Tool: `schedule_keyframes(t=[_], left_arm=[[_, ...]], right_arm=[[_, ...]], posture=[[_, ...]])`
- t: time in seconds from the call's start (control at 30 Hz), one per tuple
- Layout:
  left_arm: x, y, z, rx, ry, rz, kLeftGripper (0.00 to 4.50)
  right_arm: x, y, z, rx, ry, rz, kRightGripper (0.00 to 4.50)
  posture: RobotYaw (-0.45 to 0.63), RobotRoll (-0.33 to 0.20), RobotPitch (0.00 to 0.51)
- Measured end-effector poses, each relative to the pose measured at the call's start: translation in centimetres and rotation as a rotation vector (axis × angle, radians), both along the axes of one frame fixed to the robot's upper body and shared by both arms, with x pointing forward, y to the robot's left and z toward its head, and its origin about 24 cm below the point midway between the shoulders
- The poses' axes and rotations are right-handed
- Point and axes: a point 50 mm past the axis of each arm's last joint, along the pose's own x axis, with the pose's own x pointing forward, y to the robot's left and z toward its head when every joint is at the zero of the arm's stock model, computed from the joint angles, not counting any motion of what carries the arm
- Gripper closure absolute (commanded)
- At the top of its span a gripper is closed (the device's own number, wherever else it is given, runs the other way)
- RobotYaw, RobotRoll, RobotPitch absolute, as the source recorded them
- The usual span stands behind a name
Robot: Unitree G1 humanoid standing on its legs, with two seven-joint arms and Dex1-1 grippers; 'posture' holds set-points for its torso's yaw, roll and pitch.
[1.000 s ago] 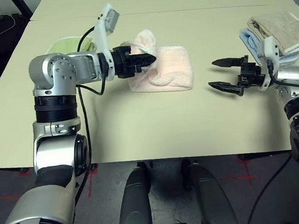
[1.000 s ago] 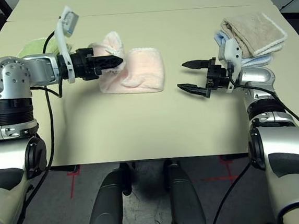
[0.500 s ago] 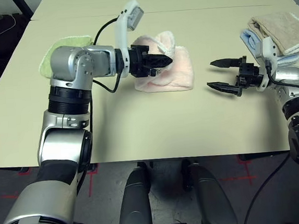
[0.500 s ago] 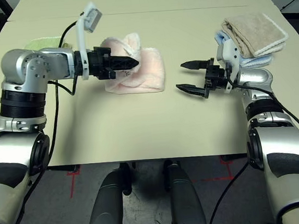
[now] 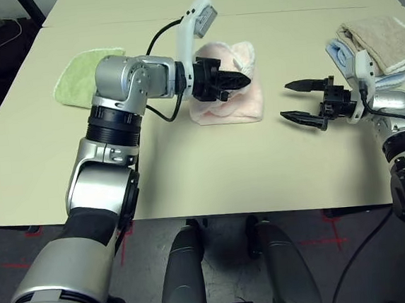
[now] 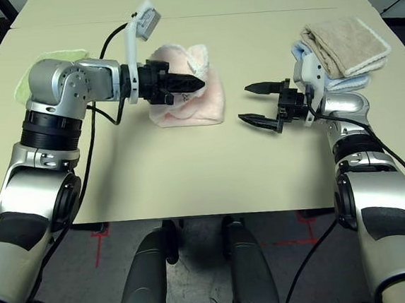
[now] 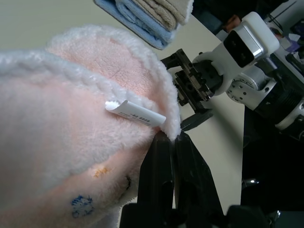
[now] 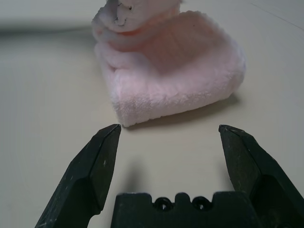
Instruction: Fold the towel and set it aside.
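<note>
Head views: the pink towel (image 5: pixel 229 96) lies mid-counter (image 5: pixel 204 172), already doubled, its long axis running left to right. The left tool (image 5: pixel 242 81) is clenched on the towel's raised edge, held above the folded part, so the left arm is the nearer one. The right tool (image 5: pixel 301 101) hovers released, just right of the towel, fingers pointing at it. A green towel (image 5: pixel 82 73) lies far left; beige (image 5: pixel 384 40) and light blue (image 5: pixel 343 54) folded towels sit stacked far right.

Left wrist view: the fingers (image 7: pixel 164 180) pinch the whitish stitched hem beside the white tag (image 7: pixel 135 112).

Right wrist view: spread fingers (image 8: pixel 97 166) face the folded bundle (image 8: pixel 175 71) straight ahead, apart from it.

Against a second ago, the left arm has carried the lifted edge rightward over the fold; the right arm has kept still.
</note>
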Motion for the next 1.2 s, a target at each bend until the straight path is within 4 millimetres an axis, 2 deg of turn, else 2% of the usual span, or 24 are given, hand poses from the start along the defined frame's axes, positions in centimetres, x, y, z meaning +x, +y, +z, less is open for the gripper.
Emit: schedule_keyframes(t=[0.1, 0.27, 0.53, 0.77, 0.9, 1.0, 1.2], left_arm=[[0.0, 0.2, 0.2, 0.025, -0.003, -0.022, 4.45], [0.4, 3.0, 0.6, 0.094, -0.02, 0.004, 4.45], [0.7, 5.8, 1.2, 0.146, -0.032, 0.033, 4.45], [0.5, 3.7, 2.8, 0.102, -0.076, -0.03, 4.45], [0.4, 2.6, 2.7, 0.086, -0.075, -0.062, 4.45], [0.4, 1.9, 2.1, 0.084, -0.068, -0.073, 4.45], [1.2, 0.5, -0.7, 0.096, -0.042, -0.026, 4.45]], right_arm=[[0.0, 0.0, 0.0, 0.001, 0.001, 0.001, 0.0], [0.0, 0.0, -0.2, 0.002, 0.006, 0.0, 0.0], [0.0, 0.1, -0.3, 0.003, 0.007, 0.003, 0.0], [0.0, 0.3, -0.4, 0.006, 0.008, 0.007, 0.0], [0.0, 0.3, -0.4, 0.006, 0.009, 0.006, 0.0], [0.0, 0.3, -0.4, 0.006, 0.008, 0.006, 0.0], [0.0, 0.3, -0.4, 0.005, 0.008, 0.006, 0.0]], posture=[[0.08, 0.0, 0.215], [0.07, 0.0, 0.212], [0.08, 0.0, 0.208], [0.08, 0.0, 0.208], [0.07, 0.0, 0.208], [0.07, 0.0, 0.211], [0.07, 0.0, 0.215]])
